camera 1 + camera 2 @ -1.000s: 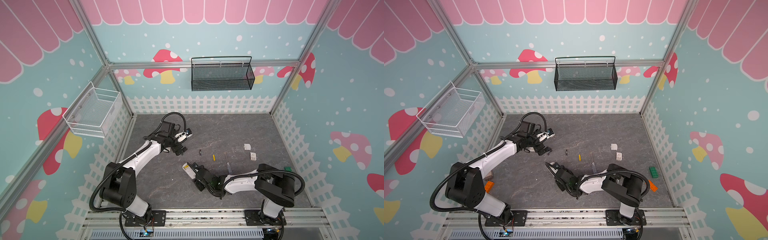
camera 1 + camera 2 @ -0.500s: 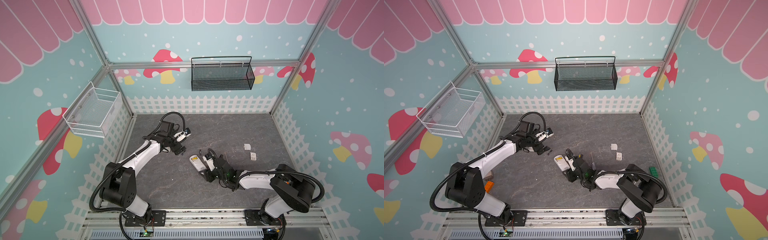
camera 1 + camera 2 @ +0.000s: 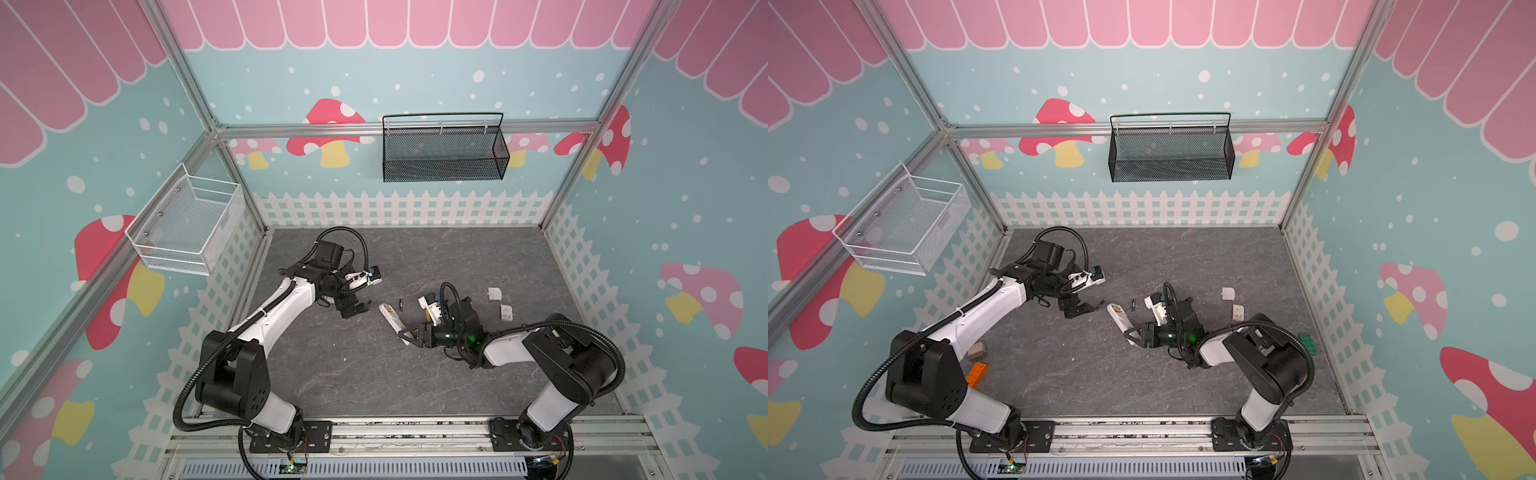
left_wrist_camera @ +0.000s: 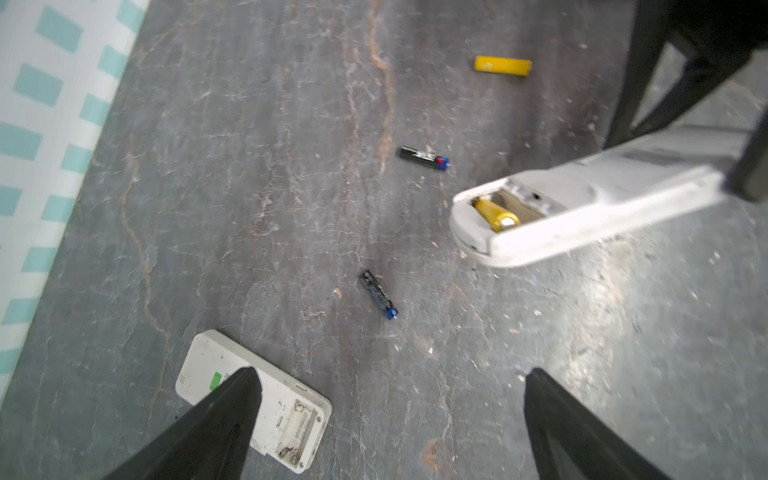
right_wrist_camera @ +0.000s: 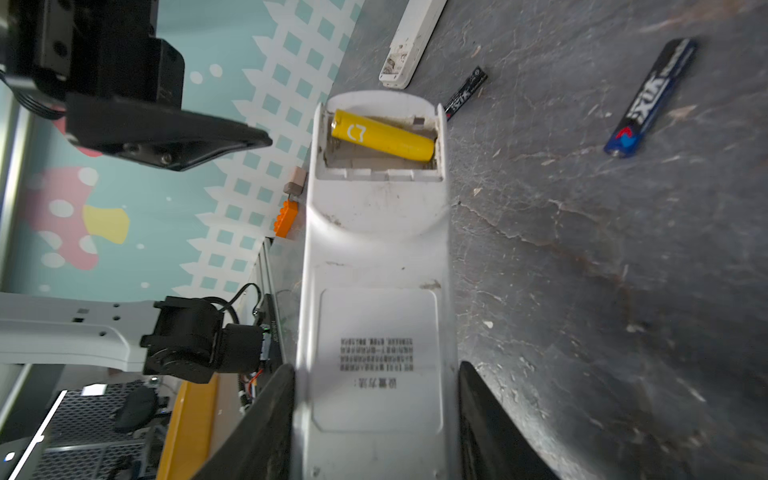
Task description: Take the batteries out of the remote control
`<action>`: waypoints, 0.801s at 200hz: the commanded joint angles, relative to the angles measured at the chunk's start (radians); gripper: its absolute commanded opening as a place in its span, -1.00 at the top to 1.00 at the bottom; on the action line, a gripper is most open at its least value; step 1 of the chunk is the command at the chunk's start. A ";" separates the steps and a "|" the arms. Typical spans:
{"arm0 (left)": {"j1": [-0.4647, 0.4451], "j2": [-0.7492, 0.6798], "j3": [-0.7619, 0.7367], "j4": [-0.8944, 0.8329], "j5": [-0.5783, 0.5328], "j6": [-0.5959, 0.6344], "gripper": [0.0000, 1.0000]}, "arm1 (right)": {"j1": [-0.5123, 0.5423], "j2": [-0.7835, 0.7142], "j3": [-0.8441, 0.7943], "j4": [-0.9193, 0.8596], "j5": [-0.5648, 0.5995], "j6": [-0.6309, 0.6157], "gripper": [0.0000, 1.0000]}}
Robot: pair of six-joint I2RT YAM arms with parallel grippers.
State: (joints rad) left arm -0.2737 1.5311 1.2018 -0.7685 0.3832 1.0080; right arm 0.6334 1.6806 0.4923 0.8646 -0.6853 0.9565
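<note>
Battery (image 5: 382, 135), perhaps askew, in remote (image 5: 376, 249) beyond right claw (image 5: 376, 368)

We record the table (image 4: 249, 166) as matt, rough, stone-veined grey, the remote (image 5: 374, 232) as smooth white plastic, scuffed and grimy, its yellow battery (image 5: 382, 135) glossy, and a black battery (image 5: 652, 99) in shiny printed wrap.
</note>
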 commanded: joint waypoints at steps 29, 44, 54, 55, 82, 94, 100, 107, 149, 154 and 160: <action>-0.046 0.010 0.088 -0.247 0.125 0.403 -0.91 | -0.029 0.020 0.004 0.184 -0.156 0.154 0.41; -0.081 0.032 0.121 -0.246 0.073 0.463 -0.88 | -0.029 0.038 0.010 0.184 -0.174 0.158 0.39; -0.097 0.047 0.151 -0.241 0.050 0.472 -0.87 | -0.034 0.059 0.013 0.194 -0.181 0.179 0.39; -0.100 0.049 0.154 -0.241 0.048 0.472 -0.87 | -0.035 0.062 0.013 0.195 -0.181 0.187 0.39; -0.132 0.064 0.238 -0.292 0.063 0.550 -0.85 | -0.044 0.104 0.007 0.265 -0.185 0.284 0.39; -0.178 0.084 0.272 -0.348 0.082 0.626 -0.85 | -0.043 0.117 0.011 0.276 -0.190 0.300 0.40; -0.196 0.093 0.280 -0.361 0.080 0.652 -0.85 | -0.044 0.120 0.011 0.278 -0.194 0.308 0.40; -0.215 0.105 0.285 -0.366 0.073 0.672 -0.85 | -0.044 0.120 0.011 0.286 -0.193 0.318 0.41; -0.295 0.173 0.283 -0.357 0.030 0.744 -0.81 | -0.044 0.103 0.003 0.299 -0.204 0.348 0.41; -0.299 0.179 0.282 -0.352 0.027 0.745 -0.79 | -0.045 0.105 0.002 0.298 -0.203 0.351 0.41; -0.304 0.186 0.280 -0.347 0.019 0.745 -0.76 | -0.047 0.103 0.000 0.299 -0.204 0.356 0.41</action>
State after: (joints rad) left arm -0.5606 1.6867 1.4765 -1.0855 0.4324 1.6611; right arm 0.5934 1.7947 0.4931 1.0988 -0.8700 1.2667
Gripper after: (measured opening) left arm 0.898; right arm 0.543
